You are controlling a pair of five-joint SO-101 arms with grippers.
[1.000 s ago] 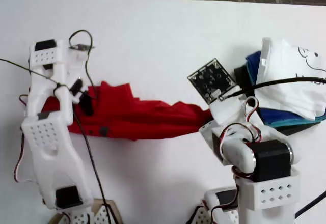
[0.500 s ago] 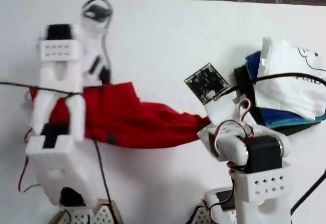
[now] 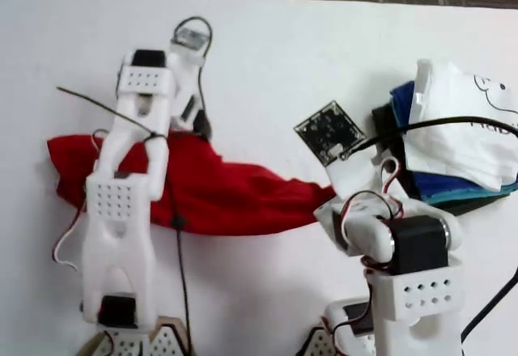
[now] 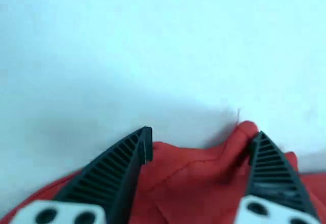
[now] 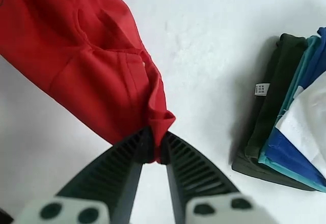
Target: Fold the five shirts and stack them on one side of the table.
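Left wrist view: left gripper (image 4: 202, 140) spread astride the edge of red shirt (image 4: 193, 191); right gripper (image 5: 155, 138) pinches its opposite end, cloth stretched between them.

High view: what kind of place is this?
Probably a robotics test bench: two white robot arms at a plain white table, a red shirt under them, and a pile of folded shirts.
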